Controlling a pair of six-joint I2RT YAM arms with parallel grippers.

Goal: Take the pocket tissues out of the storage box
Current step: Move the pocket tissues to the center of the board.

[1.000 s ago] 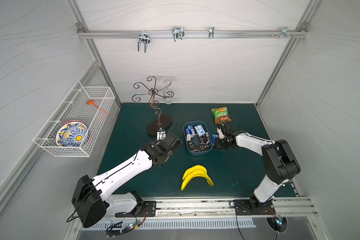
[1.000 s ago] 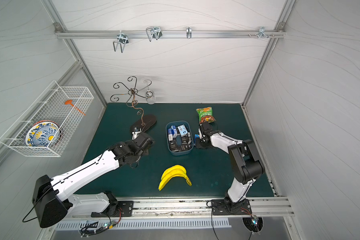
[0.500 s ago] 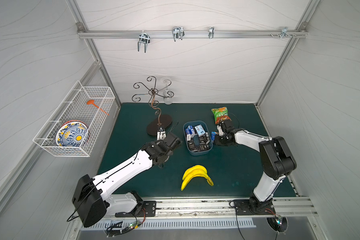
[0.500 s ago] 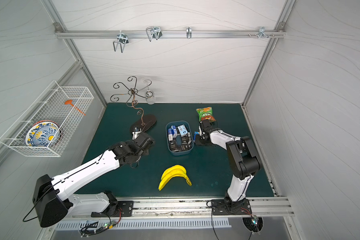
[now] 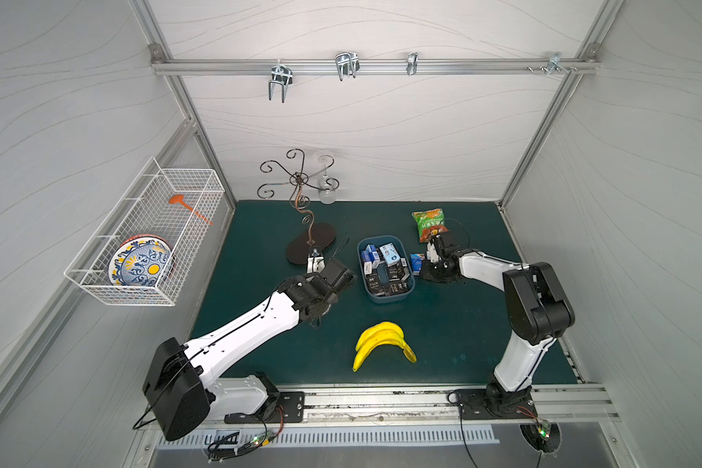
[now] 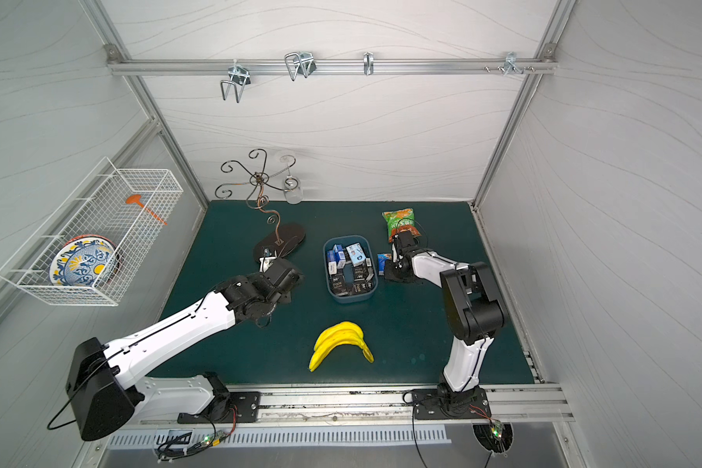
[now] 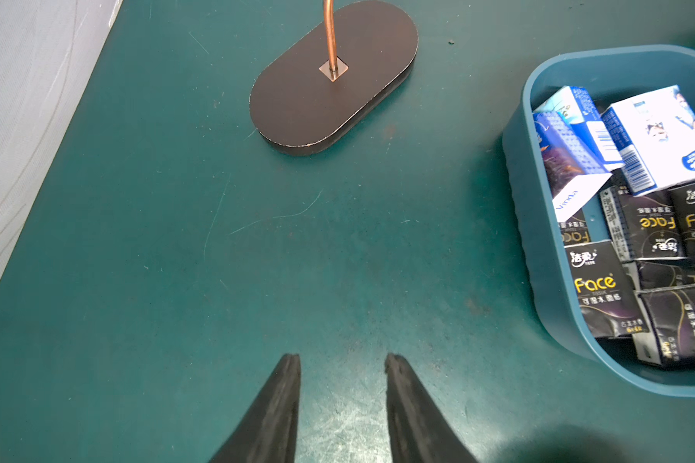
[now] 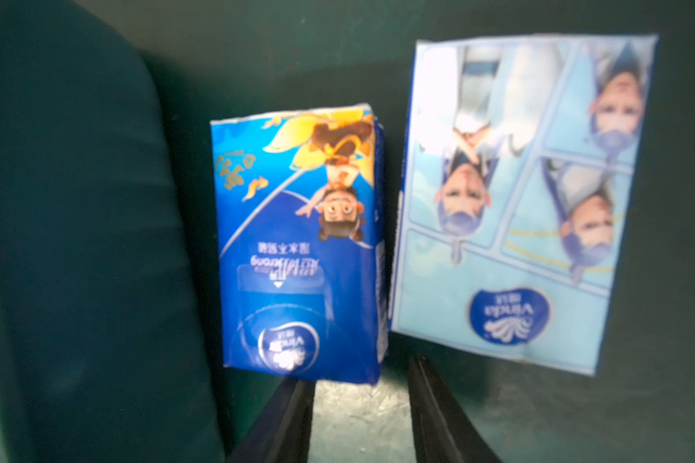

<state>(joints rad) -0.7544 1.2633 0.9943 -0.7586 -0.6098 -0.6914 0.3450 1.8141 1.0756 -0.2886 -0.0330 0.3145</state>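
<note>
Right wrist view: the right gripper, part-open and empty, hung by two packs on the mat beside the box. Most lay inside, likely needing another reach. The left gripper hovered slightly parted, empty.

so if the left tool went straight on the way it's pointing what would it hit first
Most likely the dark oval base of the metal stand, straight ahead of the left tool with only bare mat between. Height is unclear, so it might touch the mat first.
</note>
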